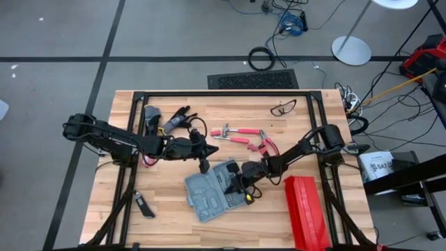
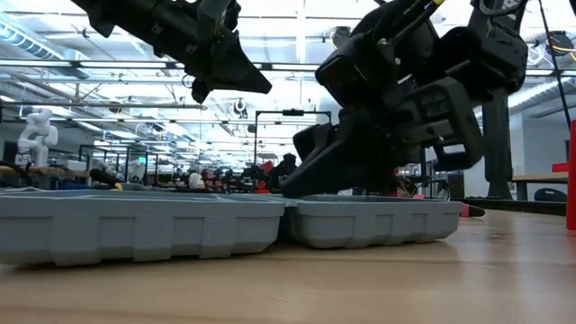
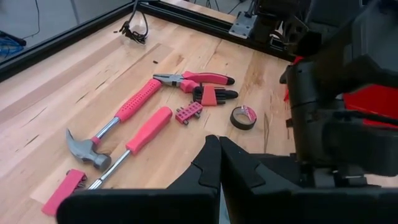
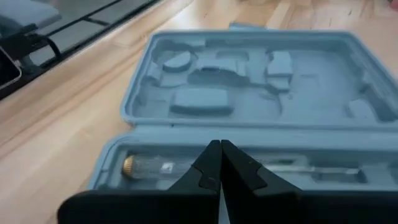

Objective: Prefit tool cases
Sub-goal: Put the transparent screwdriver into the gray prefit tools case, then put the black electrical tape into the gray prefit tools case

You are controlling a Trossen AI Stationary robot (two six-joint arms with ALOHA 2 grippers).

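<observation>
2 closed, empty grippers: right gripper (image 1: 245, 187) over the open tool case (image 1: 209, 194), left gripper (image 1: 204, 166) just beside it.

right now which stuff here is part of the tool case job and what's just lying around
Part of the job:
tool case, lying open
right gripper, shut, over the case
left gripper, shut, just beyond the case

Lying about:
hammer
pliers
tape roll
red box
safety glasses
</observation>
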